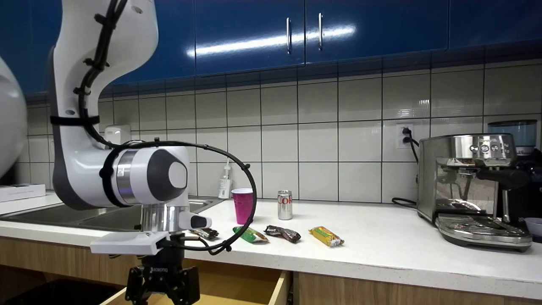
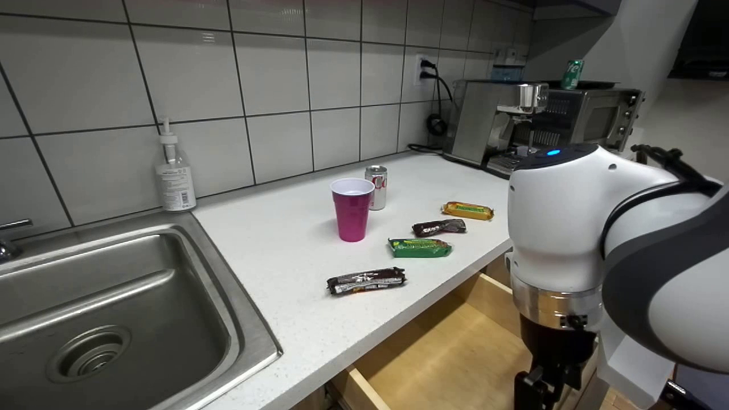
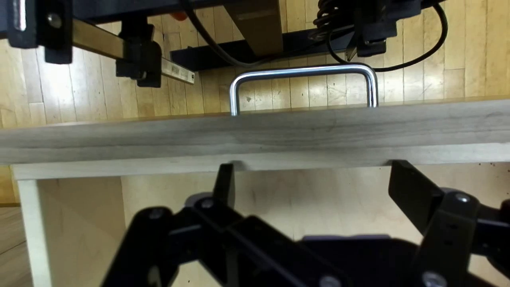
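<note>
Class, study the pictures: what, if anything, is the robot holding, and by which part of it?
Nothing is held: the jaws stand open at the drawer, with nothing gripped between them.

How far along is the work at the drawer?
So far: the drawer stands open. In hand: the gripper, open and holding nothing, is by its front panel; contact is unclear. Left, perhaps: closing it, plus any handling of the four wrapped bars, which lie on the counter.

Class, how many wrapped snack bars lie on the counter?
4. On the counter, going away from the sink: a dark bar, a green bar, a second dark bar and a yellow bar. None seems hidden.
</note>
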Robot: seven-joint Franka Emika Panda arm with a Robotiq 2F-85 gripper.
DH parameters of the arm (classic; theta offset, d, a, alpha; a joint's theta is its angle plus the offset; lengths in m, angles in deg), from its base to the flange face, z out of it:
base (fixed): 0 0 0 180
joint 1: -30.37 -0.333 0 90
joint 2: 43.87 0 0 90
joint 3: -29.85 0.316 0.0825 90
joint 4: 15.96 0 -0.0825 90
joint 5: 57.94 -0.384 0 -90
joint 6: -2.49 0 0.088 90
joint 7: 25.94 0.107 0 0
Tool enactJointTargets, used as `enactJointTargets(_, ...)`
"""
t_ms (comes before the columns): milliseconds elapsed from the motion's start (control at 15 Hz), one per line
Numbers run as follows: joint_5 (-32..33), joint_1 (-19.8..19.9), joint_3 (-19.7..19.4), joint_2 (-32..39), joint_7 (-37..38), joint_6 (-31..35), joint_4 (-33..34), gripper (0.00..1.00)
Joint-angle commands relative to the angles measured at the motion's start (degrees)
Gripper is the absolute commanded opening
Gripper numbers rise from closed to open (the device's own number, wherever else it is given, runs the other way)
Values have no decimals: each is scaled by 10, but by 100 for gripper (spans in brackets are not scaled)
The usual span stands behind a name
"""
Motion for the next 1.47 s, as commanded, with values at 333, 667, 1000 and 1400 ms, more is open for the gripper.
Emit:
enactJointTargets(333, -31, 15, 16, -69, -5, -72, -7, 100)
enactJointTargets(667, -23, 22, 23, -131, -15, -125, 19, 100)
enactJointTargets(1000, -25, 31, 29, -148, -57, -181, 84, 100)
enactJointTargets(1400, -28, 34, 30, -136, -100, -231, 153, 100)
